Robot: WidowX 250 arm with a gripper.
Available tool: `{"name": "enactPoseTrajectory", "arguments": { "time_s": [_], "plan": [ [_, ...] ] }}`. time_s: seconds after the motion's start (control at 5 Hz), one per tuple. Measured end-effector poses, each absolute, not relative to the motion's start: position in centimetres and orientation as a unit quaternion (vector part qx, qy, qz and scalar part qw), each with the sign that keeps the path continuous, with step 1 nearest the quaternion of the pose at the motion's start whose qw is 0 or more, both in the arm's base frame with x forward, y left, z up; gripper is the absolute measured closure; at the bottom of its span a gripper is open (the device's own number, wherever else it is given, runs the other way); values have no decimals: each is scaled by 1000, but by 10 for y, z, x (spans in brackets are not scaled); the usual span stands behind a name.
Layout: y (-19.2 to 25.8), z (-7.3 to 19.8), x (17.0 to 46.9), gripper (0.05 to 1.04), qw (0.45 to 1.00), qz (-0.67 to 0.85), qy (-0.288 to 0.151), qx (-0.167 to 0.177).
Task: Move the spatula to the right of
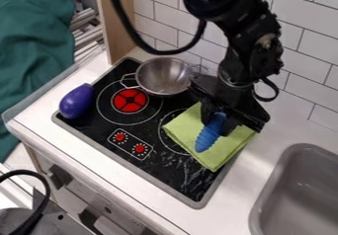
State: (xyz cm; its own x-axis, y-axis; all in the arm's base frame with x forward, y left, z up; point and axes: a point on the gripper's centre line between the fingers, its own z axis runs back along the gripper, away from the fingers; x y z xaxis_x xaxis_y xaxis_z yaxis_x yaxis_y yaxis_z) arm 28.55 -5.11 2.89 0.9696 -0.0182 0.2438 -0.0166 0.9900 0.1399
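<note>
Spatula (209, 134), one, blue, is slanting over one green cloth (186, 129) on one stove (173, 176), one metal pot (163, 76) and one eggplant (76, 101) are sitting farther left, and one gripper (219, 120) is pointing down, its jaws partly closed, their hold impossible to tell.

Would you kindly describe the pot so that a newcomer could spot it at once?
Find the black stove beside the grey sink. On it, near the tiled wall, sits the pot, round and open. Its bare silvery metal sets it apart from the purple eggplant and green cloth.
</note>
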Motion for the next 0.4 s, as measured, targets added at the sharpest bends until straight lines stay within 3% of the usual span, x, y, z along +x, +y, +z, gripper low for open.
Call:
{"name": "enactPoseTrajectory", "arguments": {
  "time_s": [0.4],
  "plan": [
    [19, 20, 249, 761, 990, 83, -95, 67]
  ]
}}
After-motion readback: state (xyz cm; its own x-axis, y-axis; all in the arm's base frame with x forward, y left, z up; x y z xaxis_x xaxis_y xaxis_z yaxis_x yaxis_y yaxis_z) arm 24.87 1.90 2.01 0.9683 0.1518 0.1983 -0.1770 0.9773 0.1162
